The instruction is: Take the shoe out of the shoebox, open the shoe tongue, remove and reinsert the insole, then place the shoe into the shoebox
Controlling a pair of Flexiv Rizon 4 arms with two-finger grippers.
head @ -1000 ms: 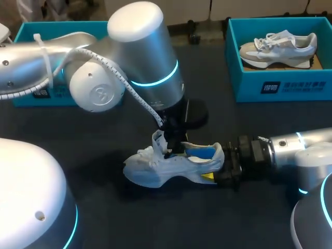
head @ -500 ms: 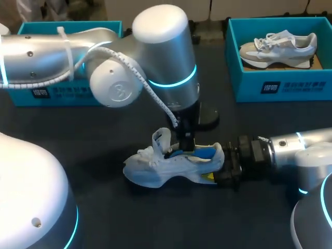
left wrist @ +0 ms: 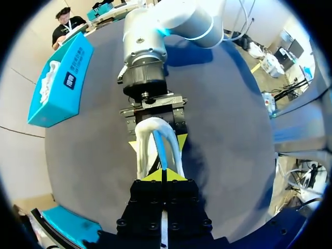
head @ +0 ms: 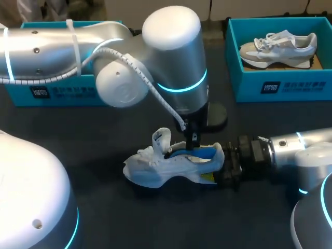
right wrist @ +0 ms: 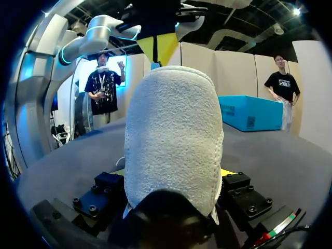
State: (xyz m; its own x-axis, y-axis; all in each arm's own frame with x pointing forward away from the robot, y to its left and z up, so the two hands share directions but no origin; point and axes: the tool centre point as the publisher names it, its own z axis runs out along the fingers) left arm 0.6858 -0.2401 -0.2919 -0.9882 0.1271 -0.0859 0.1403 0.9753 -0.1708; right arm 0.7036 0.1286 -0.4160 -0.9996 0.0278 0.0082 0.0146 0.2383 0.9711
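The right gripper (right wrist: 174, 176) stays clamped on the heel of the white knit sneaker (head: 155, 168) lying on the dark table (head: 171, 218). Above its opening, the left gripper (left wrist: 162, 175), having slid heelward from the tongue (head: 161, 139), is pressed together, apparently pinching the blue insole (left wrist: 162, 150), seemingly to adjust it inside the shoe.

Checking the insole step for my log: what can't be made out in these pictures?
Head view: the left arm covers the left shoebox, so its inside is hidden.
Right wrist view: the heel of the shoe blocks its tongue and toe.
Left wrist view: the left tool, shut on the insole, hides the shoe's toe.
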